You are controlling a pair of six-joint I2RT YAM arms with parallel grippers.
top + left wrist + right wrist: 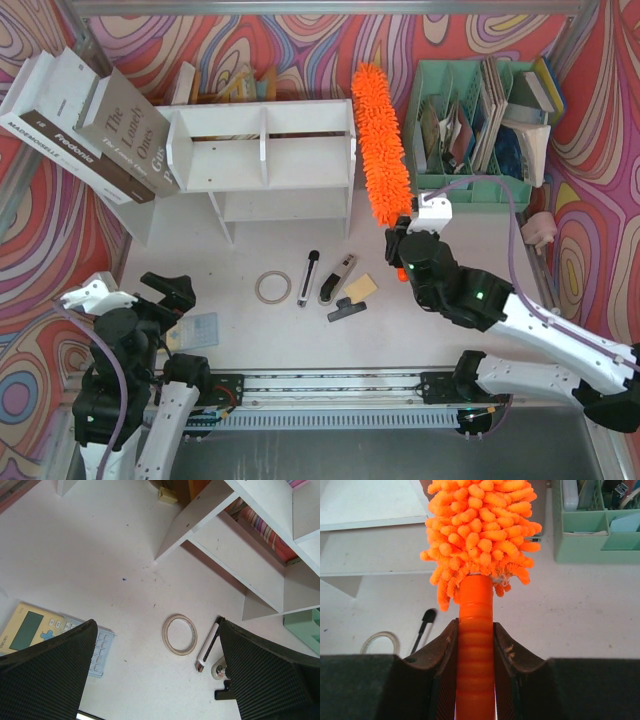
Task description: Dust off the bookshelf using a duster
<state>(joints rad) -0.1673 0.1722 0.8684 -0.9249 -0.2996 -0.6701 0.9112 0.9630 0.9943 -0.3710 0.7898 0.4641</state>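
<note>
One duster (381,150) sits pinched by its handle in our right jaws, fluffy head just beside the right end of the bookshelf (262,150); contact we cannot tell, so we judge dusting barely begun. Our left jaws hang spread. We see nothing in the shelf's compartments; the green organizer (480,185) holds books and papers.

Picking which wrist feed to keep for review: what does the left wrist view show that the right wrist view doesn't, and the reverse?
Only left wrist: a calculator on the table, and the left end effector, open and empty. Only right wrist: the duster, its handle clamped in the right end effector. Both: the bookshelf, the tape ring and a box cutter.
</note>
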